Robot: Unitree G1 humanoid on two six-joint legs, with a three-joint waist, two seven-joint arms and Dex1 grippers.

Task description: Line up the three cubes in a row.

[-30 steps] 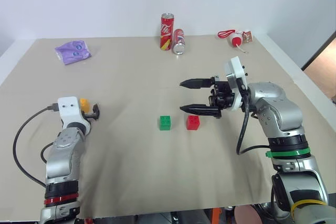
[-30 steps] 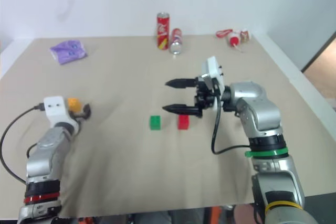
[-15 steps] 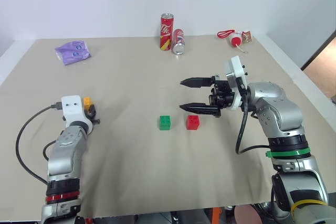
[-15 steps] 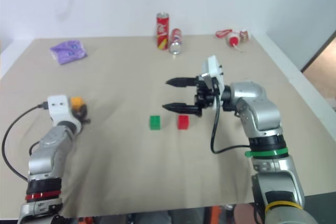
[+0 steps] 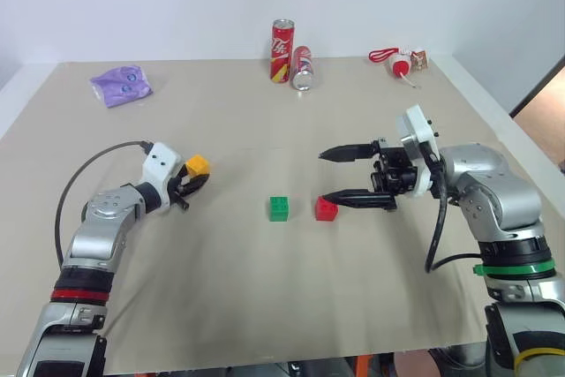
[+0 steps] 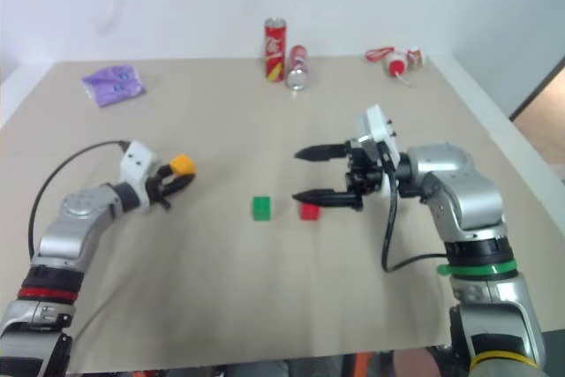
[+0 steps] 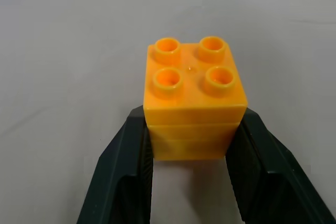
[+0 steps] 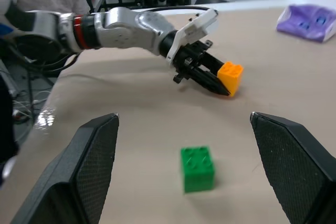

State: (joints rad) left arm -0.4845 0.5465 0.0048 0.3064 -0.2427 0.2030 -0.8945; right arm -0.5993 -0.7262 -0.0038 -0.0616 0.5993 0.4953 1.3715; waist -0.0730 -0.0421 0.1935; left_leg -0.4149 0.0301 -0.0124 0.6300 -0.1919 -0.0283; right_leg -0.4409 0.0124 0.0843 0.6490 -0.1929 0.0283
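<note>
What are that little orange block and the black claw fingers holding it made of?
The orange block looks like moulded plastic: smooth, slightly glossy, with four round studs on top. The left gripper has matte black fingers that look like hard plastic or rubber; the look alone cannot settle which.

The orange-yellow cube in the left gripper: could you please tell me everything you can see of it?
The orange-yellow cube is a small glossy plastic toy block with four round studs on top, studs up and roughly level. The left gripper is shut on it, one black finger pressed to each side face. It sits well left of the green cube and red cube, touching neither. Whether it rests on the tan table or hangs just above cannot be told.
</note>
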